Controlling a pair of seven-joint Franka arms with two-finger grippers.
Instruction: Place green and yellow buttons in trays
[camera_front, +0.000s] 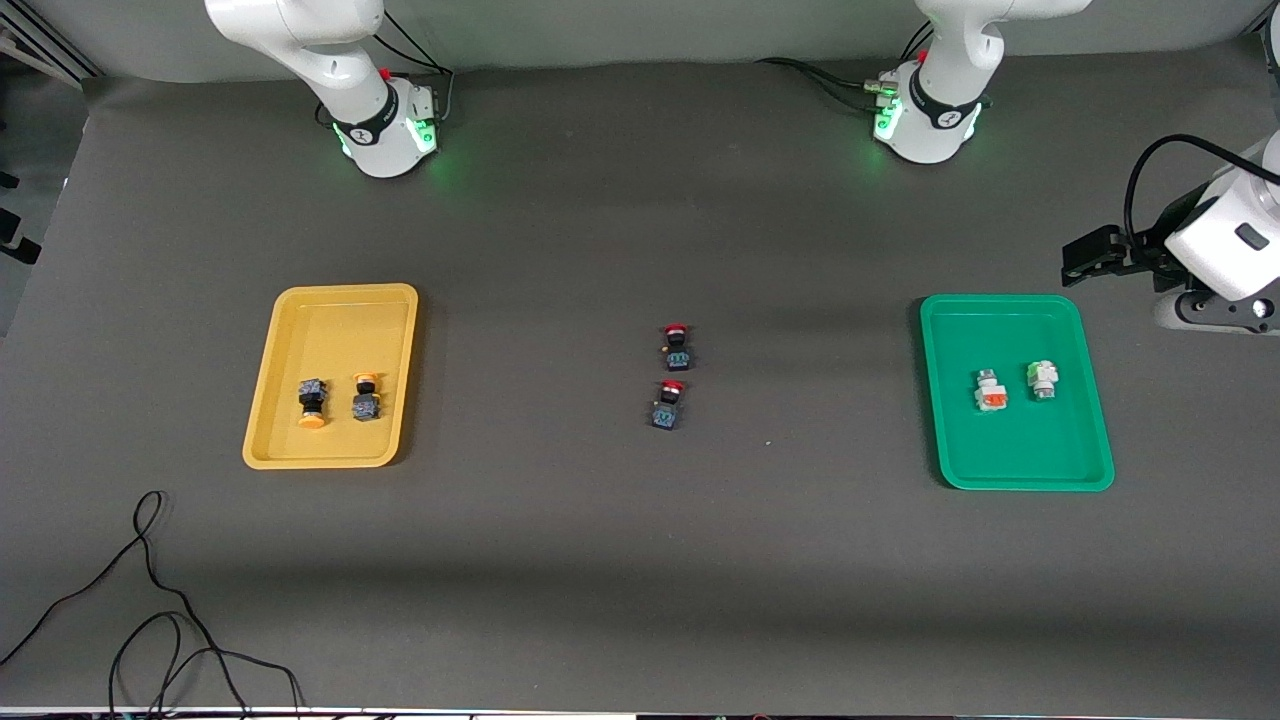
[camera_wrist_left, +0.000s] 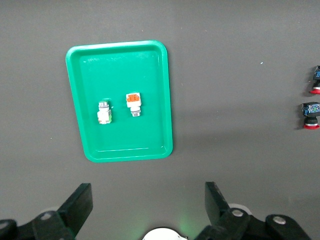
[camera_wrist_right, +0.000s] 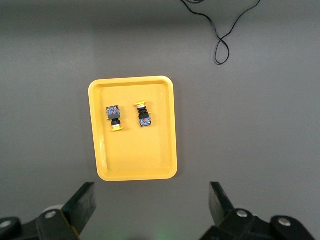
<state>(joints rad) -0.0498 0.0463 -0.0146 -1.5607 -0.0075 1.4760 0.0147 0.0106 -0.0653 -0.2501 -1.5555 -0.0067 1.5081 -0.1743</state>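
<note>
The yellow tray (camera_front: 330, 375) lies on the grey surface (camera_front: 640, 560) toward the right arm's end. In it lie the two yellow-capped buttons with dark bodies, side by side and apart. One yellow-capped button (camera_front: 312, 403) has its cap turned toward the front camera, the second yellow-capped button (camera_front: 367, 397) has its cap turned toward the robots' bases.

The green tray (camera_front: 1015, 390) lies toward the left arm's end of the surface. It holds the two white-bodied buttons, near each other but not touching: the orange-marked button (camera_front: 990, 391) and the green-marked button (camera_front: 1042, 378).

Between the two trays, in the middle of the surface, two red-capped buttons (camera_front: 672, 390) with dark bodies lie one nearer to the front camera than the other, just beside each other.

The left tool (camera_wrist_left: 147, 205) hangs high above the surface beside the green tray, its jaws wide apart and holding nothing. The right tool (camera_wrist_right: 150, 205) hangs above the surface beside the yellow tray, its jaws also wide and empty. Both arms wait.

A thin black cable (camera_front: 150, 600) lies in loops on the surface near the front camera, at the right arm's end.
</note>
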